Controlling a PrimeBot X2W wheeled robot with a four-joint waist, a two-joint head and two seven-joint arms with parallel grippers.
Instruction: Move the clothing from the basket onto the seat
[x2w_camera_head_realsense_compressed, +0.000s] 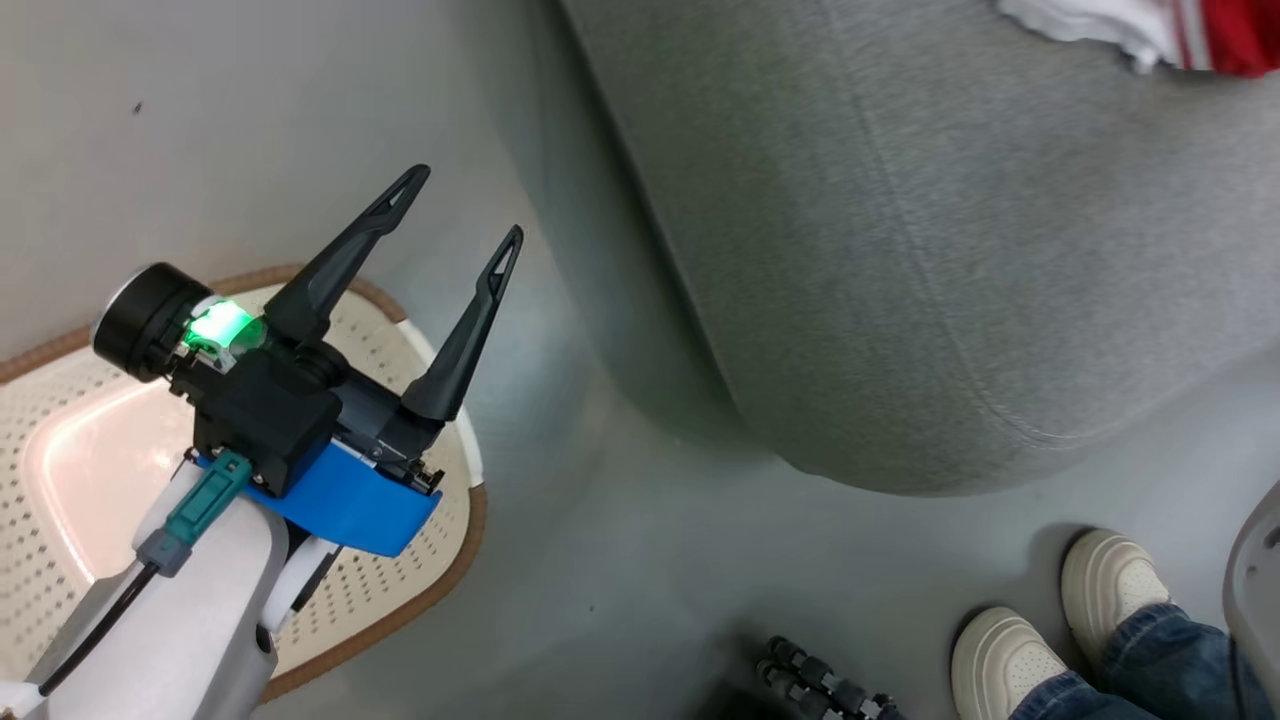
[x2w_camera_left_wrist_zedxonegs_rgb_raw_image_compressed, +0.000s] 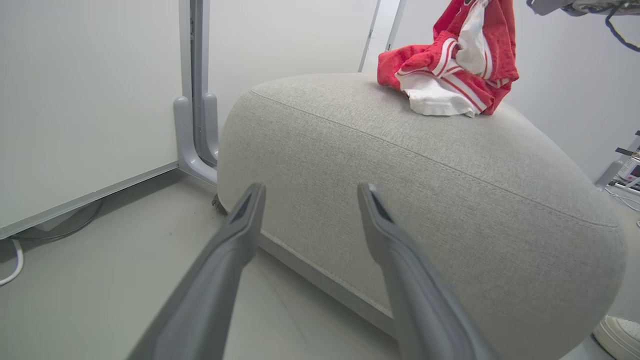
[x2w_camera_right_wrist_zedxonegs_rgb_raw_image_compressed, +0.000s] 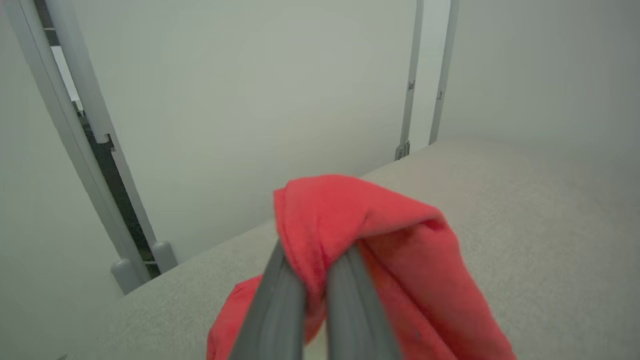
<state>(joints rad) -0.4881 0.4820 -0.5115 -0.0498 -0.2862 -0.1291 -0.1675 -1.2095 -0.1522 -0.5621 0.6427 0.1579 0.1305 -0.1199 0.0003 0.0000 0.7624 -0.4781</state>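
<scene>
So, right gripper (x2w_camera_right_wrist_zedxonegs_rgb_raw_image_compressed: 315, 250): fingers drawn nearly together, pinching a fold of red cloth between them.
Grip point: the fold bunches over the fingertips in a thick gathered ridge, which I judge a safer hold than a single thin edge.
Clothing (x2w_camera_right_wrist_zedxonegs_rgb_raw_image_compressed: 360, 210): soft, light and limp. It drapes from the pinch and will likely sag and trail rather than keep a shape. It looks neither fragile nor slippery, though a loose layer could slide out of a shallow pinch.
Clothing against the hand: in and just beyond the fingers, falling away below them. In the left wrist view its upper part is lifted while the white-striped lower part (x2w_camera_left_wrist_zedxonegs_rgb_raw_image_compressed: 450, 65) rests on top of the seat.
Seat (x2w_camera_right_wrist_zedxonegs_rgb_raw_image_compressed: 525, 225): grey upholstery right under the held garment, touching its lower folds.
Left gripper (x2w_camera_head_realsense_compressed: 467, 202): fingers spread wide, holding nothing — it hovers above the basket, well apart from the clothing.
Basket (x2w_camera_head_realsense_compressed: 440, 590): on the floor beside the seat, under the left arm.
</scene>
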